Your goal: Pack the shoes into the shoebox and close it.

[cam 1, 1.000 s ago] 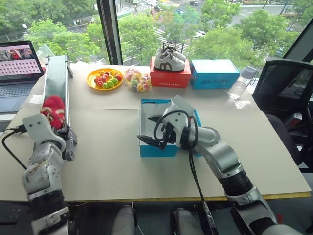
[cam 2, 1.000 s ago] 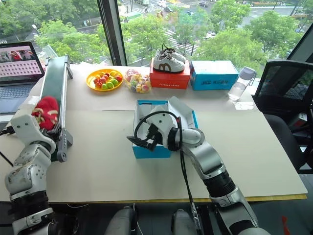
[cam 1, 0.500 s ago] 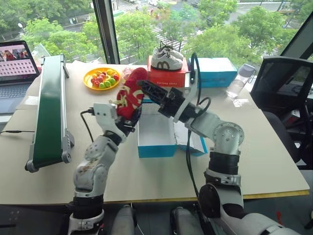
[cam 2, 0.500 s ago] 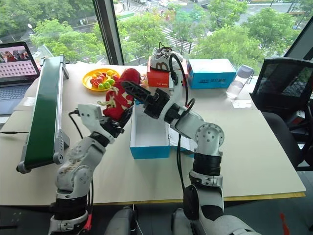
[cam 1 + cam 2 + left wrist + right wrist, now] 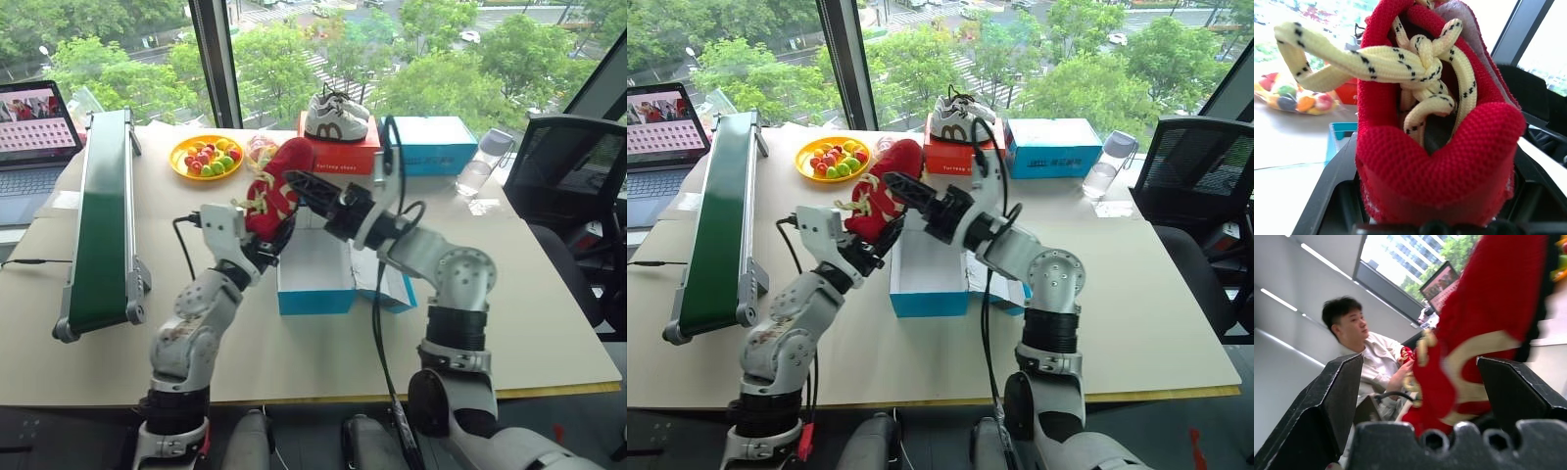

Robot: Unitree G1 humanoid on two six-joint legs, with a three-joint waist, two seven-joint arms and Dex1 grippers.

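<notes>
Above the shoebox point(image 5: 315, 277), at its ten o'clock edge, our left gripper point(image 5: 271, 238) pinches a red shoe point(image 5: 277, 189) aloft, presumably for handover; our right gripper point(image 5: 302, 189) stands spread around its toe, not yet clamped; box lies open below.

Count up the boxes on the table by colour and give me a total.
Bright blue open shoebox: 1
Red box under the white sneakers: 1
Lighter blue box beside it: 1
Total: 3 boxes
</notes>
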